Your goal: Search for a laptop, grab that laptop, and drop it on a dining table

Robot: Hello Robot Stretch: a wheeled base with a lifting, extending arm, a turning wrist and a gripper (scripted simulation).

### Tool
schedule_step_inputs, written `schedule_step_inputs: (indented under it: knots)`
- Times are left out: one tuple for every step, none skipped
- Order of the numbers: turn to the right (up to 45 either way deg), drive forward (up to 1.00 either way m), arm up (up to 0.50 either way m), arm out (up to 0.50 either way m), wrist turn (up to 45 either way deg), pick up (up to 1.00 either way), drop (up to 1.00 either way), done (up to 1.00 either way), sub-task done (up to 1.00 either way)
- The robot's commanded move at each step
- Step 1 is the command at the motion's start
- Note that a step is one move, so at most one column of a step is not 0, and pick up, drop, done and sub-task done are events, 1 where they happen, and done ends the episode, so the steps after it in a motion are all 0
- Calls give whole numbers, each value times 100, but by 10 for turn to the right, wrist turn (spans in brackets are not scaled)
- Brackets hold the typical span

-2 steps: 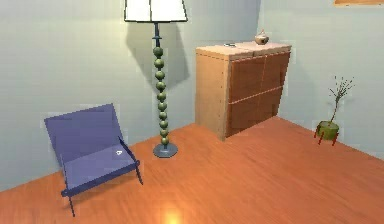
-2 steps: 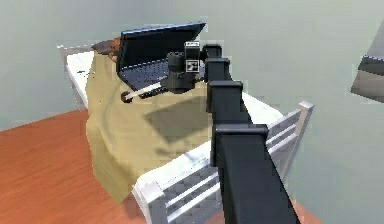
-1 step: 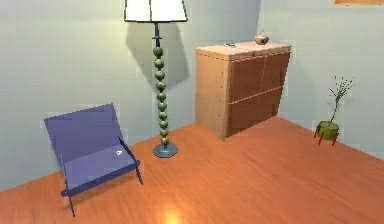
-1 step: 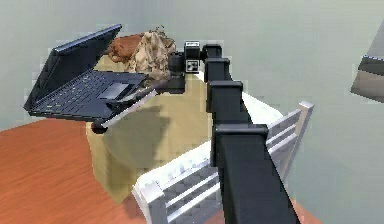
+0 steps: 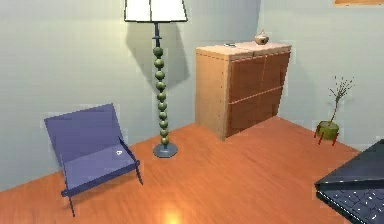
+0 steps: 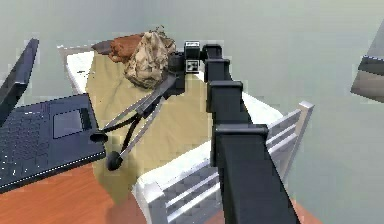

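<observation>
From the robot we look ahead and slightly down at a distant floor lamp (image 5: pixel 160 92) and cabinet (image 5: pixel 243 86), and sideways, close over the bed (image 6: pixel 190 125) along the arm (image 6: pixel 240 150); both views share the laptop (image 5: pixel 356 186) (image 6: pixel 45 135).

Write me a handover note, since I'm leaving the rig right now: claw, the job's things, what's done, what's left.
Claw: fingertips at the edge of the open dark flat laptop; cannot tell whether it holds it.
Laptop: at the arm side view's left, by the tan-covered white-framed bed; cannot tell whether it rests on the bed.
Done: laptop found, claw at it.
Left: confirm the grab, find a dining table, drop the laptop on it.
</observation>
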Motion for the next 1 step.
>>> schedule_step_inputs:
  knots:
    - [0, 0, 0, -36, 0, 0, 0, 0, 0]
